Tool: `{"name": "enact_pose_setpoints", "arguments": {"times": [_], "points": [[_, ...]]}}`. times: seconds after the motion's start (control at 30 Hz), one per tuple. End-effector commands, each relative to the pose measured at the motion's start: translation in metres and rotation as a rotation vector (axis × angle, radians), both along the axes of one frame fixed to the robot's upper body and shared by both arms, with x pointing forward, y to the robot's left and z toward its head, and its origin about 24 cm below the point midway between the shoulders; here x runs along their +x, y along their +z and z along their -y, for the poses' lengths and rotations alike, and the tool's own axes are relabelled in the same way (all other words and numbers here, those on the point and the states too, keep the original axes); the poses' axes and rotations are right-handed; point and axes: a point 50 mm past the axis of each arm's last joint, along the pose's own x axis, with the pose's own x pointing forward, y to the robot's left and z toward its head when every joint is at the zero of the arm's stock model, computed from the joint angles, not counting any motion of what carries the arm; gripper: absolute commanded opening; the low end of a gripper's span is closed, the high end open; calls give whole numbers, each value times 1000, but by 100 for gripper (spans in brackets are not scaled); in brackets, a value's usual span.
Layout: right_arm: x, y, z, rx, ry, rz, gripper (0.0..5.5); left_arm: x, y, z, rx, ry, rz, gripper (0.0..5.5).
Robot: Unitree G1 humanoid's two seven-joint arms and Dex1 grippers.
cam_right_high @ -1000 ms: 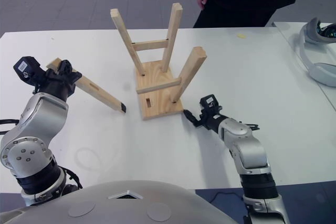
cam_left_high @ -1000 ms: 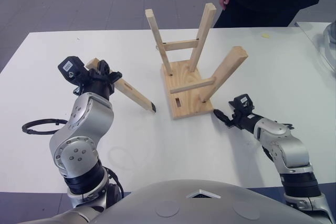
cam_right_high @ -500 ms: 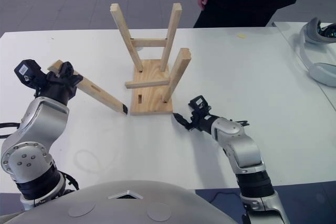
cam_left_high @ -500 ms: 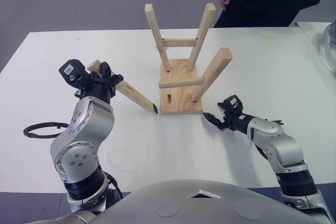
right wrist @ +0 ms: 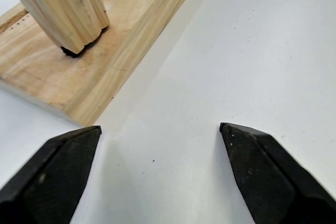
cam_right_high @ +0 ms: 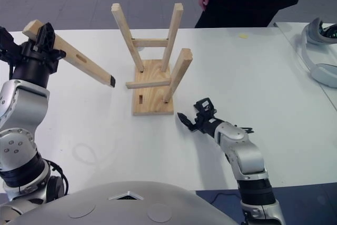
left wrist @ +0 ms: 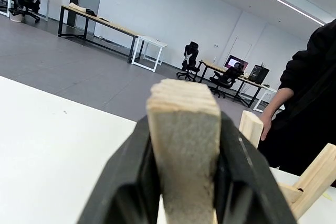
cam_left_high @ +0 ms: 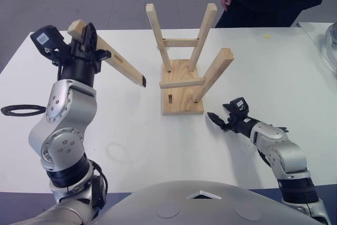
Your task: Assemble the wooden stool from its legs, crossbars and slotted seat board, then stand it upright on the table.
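**Head cameras:** The upturned stool's seat board (cam_left_high: 181,104) lies flat near the middle of the white counter (cam_left_high: 158,146), well apart from every edge. Three legs (cam_left_high: 202,35) stand up from it, joined by two crossbars (cam_left_high: 180,42), and an open slot (cam_left_high: 170,98) shows near its near left corner. The left jaws clamp the fourth leg (cam_left_high: 113,59) near its upper end and hold it tilted in the air over the counter's far left part. Its dark-tipped lower end points toward the board without touching it. The right jaws, spread wide, sit low over the counter just off the board's near right corner and grip nothing. A black ring (cam_left_high: 21,110) hangs from the left arm near the left edge. A white headset (cam_right_high: 321,51) rests on a neighbouring surface beyond the right edge. The print on a small white label (cam_left_high: 43,38) on the left wrist housing is too small to read.

**Left wrist camera:** Black fingers (left wrist: 131,182) press both sides of the leg's end.

**Right wrist camera:** Two black fingertips (right wrist: 58,171) stand wide apart over bare counter, with the board's corner just beyond.
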Motion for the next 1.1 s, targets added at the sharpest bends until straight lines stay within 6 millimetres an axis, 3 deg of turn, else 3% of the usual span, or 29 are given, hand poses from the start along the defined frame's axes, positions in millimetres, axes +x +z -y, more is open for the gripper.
{"name": "enact_pose_setpoints", "arguments": {"times": [0.03,0.3,0.4,0.53,1.1], "points": [[-5,-8,-2,-4,-1,-49,423,-3,-1,-1,27,-8,23,102],[-5,-8,-2,-5,-1,-49,423,-3,-2,-1,31,-9,32,102],[0,-4,-1,-35,25,-25,423,-5,-20,16,-199,16,-52,102],[1,-4,-1,-42,33,-23,423,-3,-23,28,-296,10,-93,102],[6,-2,-5,-36,21,4,423,-3,-27,37,-223,-53,-114,102]]}}
